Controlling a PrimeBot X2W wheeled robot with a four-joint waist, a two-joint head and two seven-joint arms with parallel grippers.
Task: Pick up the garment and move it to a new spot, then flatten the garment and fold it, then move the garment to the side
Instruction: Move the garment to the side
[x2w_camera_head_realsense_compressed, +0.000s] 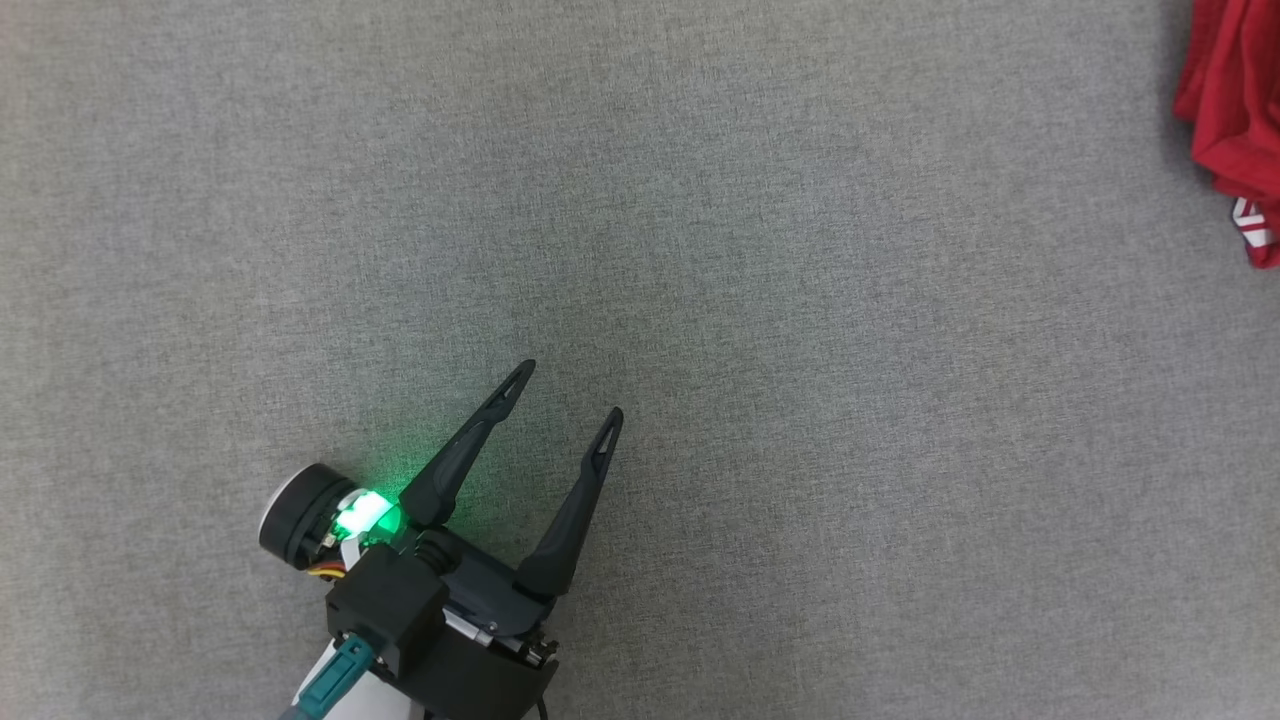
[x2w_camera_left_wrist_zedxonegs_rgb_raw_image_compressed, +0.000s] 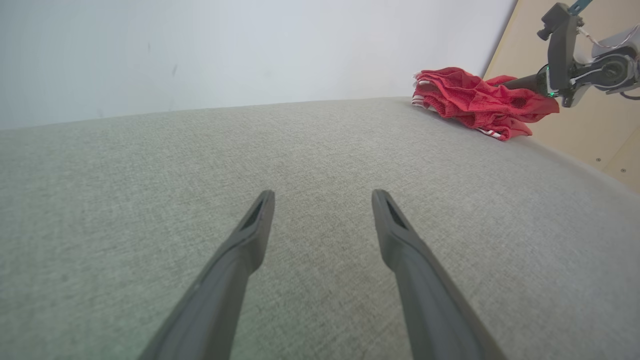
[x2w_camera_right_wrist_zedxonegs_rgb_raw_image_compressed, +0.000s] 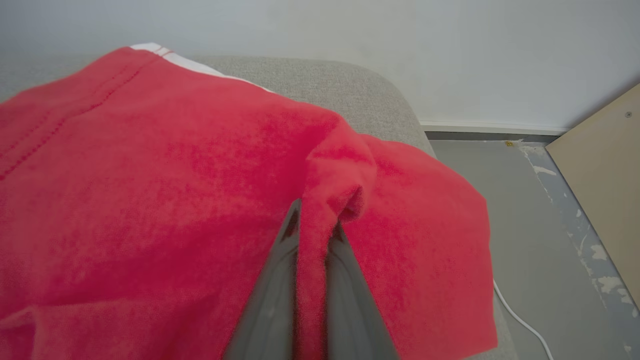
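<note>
The garment (x2w_camera_head_realsense_compressed: 1235, 110) is red cloth with white stripes, bunched at the far right edge of the grey fabric surface (x2w_camera_head_realsense_compressed: 700, 250). In the left wrist view the garment (x2w_camera_left_wrist_zedxonegs_rgb_raw_image_compressed: 475, 102) lies crumpled at the far right of the surface, with my right gripper (x2w_camera_left_wrist_zedxonegs_rgb_raw_image_compressed: 542, 85) reaching into it. In the right wrist view my right gripper (x2w_camera_right_wrist_zedxonegs_rgb_raw_image_compressed: 315, 225) is shut on a pinched fold of the garment (x2w_camera_right_wrist_zedxonegs_rgb_raw_image_compressed: 175, 200), which spreads out on either side of the fingers. My left gripper (x2w_camera_head_realsense_compressed: 572, 390) hovers open over bare surface at the lower left, far from the garment; in its own view the left gripper (x2w_camera_left_wrist_zedxonegs_rgb_raw_image_compressed: 322, 197) holds nothing.
The grey surface ends in a rounded edge beside the garment. Beyond it lie a grey floor (x2w_camera_right_wrist_zedxonegs_rgb_raw_image_compressed: 540, 240) with a white cable (x2w_camera_right_wrist_zedxonegs_rgb_raw_image_compressed: 520, 320), a tan board (x2w_camera_right_wrist_zedxonegs_rgb_raw_image_compressed: 605, 170) and a white wall (x2w_camera_left_wrist_zedxonegs_rgb_raw_image_compressed: 250, 50).
</note>
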